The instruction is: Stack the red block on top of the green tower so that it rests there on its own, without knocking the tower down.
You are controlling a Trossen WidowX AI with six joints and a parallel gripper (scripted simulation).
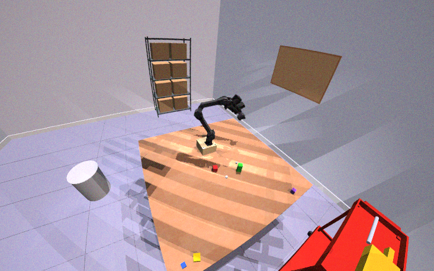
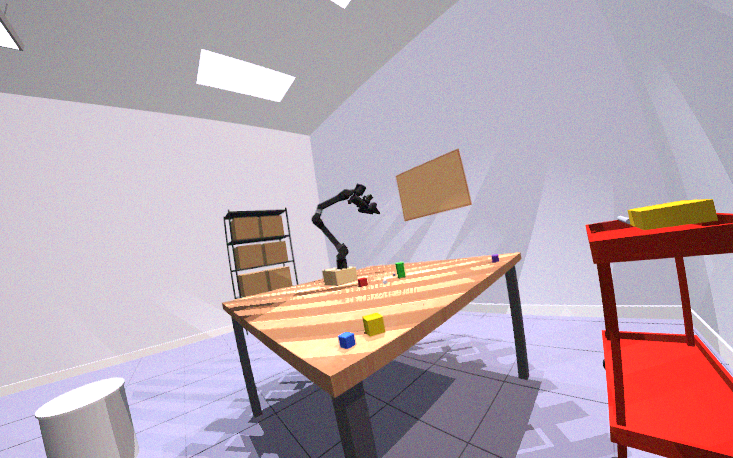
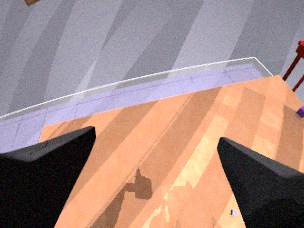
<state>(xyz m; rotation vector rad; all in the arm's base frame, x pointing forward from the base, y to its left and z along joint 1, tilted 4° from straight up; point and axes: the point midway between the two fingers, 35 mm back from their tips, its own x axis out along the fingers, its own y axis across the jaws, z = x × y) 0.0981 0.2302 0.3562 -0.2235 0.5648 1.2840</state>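
Red block and green tower stand apart on the table; the raised gripper gapes, holding nothing.

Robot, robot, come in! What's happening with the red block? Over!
End effector open, empty, high above the table's far edge. Red block on the table, untouched, beside the green tower. Small white ball lies between them.

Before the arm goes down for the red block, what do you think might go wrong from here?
The red block lies close beside the green tower, so the wide-open gripper could clip the tower on its descent. A small white ball sits near both and might get nudged. The gripper hangs high and off to one side, so it may arrive misaligned.
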